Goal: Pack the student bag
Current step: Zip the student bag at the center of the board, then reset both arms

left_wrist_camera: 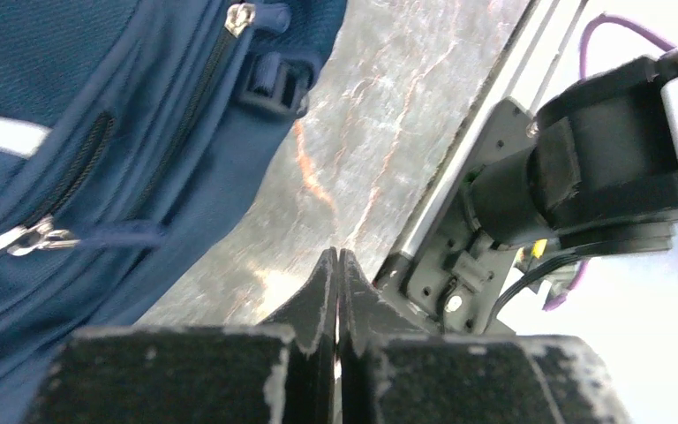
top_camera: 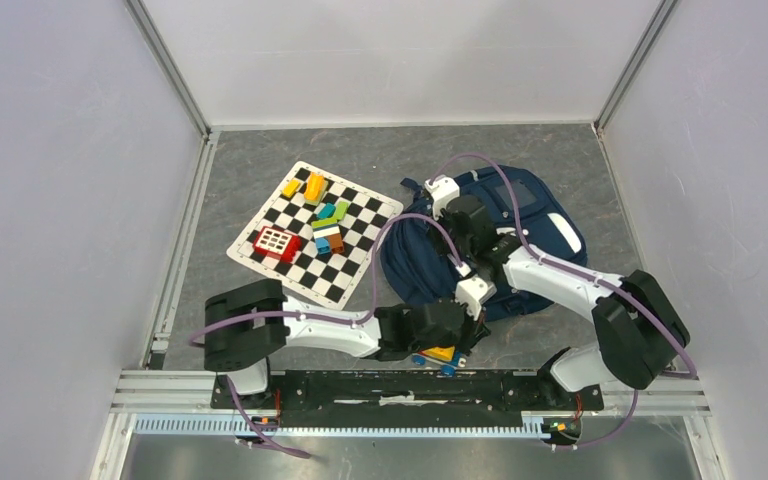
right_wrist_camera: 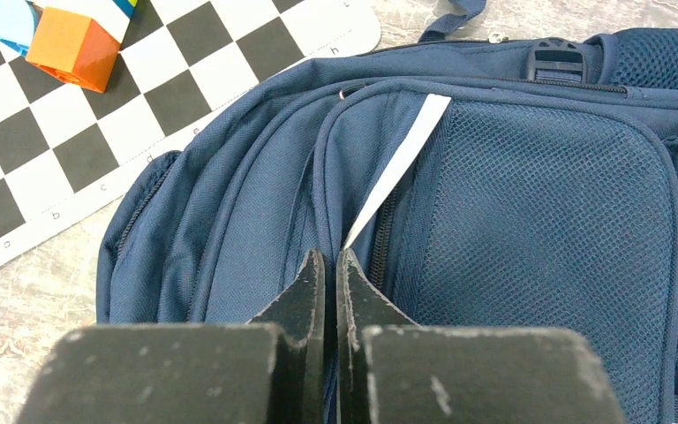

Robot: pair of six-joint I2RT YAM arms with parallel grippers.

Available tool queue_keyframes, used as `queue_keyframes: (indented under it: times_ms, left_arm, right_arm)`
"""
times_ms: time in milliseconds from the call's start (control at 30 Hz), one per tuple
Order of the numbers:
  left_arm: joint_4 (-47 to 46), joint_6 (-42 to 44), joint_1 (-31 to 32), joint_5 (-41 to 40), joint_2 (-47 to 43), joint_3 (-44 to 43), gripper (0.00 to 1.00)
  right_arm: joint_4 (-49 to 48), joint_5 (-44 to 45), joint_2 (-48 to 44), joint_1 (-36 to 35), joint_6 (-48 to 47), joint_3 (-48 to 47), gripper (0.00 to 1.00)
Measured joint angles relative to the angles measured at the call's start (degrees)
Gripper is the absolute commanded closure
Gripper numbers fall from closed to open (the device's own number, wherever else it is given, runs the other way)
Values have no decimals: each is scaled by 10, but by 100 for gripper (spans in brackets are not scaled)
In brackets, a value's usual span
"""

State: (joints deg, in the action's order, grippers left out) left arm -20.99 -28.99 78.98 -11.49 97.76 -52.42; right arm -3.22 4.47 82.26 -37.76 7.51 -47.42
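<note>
Now one student bag (right_wrist_camera: 530, 221) lies beside one checkered mat (top_camera: 345, 270); left gripper (left_wrist_camera: 337, 265) and right gripper (right_wrist_camera: 331, 265) both pressed together

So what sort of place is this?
Likely a robot test cell, not a classroom: plain white enclosure walls, an aluminium frame rail, and a checkerboard mat with toy blocks beside the student bag.

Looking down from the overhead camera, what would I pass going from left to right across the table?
Checkered mat carrying coloured toy blocks → navy student bag → right arm's black elbow.
</note>
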Motion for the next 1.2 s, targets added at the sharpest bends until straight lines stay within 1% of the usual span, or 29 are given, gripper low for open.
queue_keyframes:
  times_ms: [133, 167, 200, 267, 300, 333, 367, 400, 467, 500, 600, 767, 900, 1000, 1100, 1200]
  left_arm:
    - [-3, -1, 5, -9, 14, -21, 97]
    - [-3, -1, 5, -12, 14, -21, 92]
    - [-2, -1, 5, -16, 14, -21, 81]
    - [-3, 0, 5, -24, 13, -21, 62]
    - [-1, 1, 5, -29, 10, -18, 50]
    - [1, 1, 4, -35, 6, -14, 42]
    - [9, 2, 3, -41, -3, -9, 36]
    - [21, 1, 1, -50, -15, -3, 29]
    - [50, -1, -3, -73, -44, 5, 21]
    - [63, -4, -5, -84, -59, 6, 18]
    - [102, -26, -16, -109, -102, 8, 14]
    - [163, -96, -62, -115, -141, 19, 10]
    - [201, -143, -96, -115, -143, 30, 9]
    - [215, -160, -109, -113, -144, 39, 6]
    - [224, -166, -128, -104, -161, 62, 1]
    - [233, -165, -167, -90, -201, 94, 0]
  right_arm:
    - [-7, 4, 2, 2, 2, -1, 100]
    - [-9, 5, 2, 3, 2, -2, 100]
    - [-8, 7, 2, 3, 2, -3, 97]
    - [-5, 10, 2, 3, 1, -5, 78]
    - [1, 12, 2, 2, -2, -9, 71]
    - [7, 15, 2, 1, -4, -13, 62]
    - [15, 19, 0, 0, -9, -19, 52]
    - [23, 23, -3, -1, -12, -25, 45]
    - [50, 33, -17, 0, -21, -40, 30]
    - [62, 39, -26, 2, -23, -48, 24]
    - [101, 59, -68, 14, -30, -69, 15]
    - [169, 83, -157, 38, -32, -74, 16]
    - [209, 76, -232, 40, -26, -41, 16]
    - [238, 59, -281, 40, -23, 3, 13]
    - [255, 51, -310, 40, -23, 45, 7]
    - [260, 51, -321, 40, -23, 84, 2]
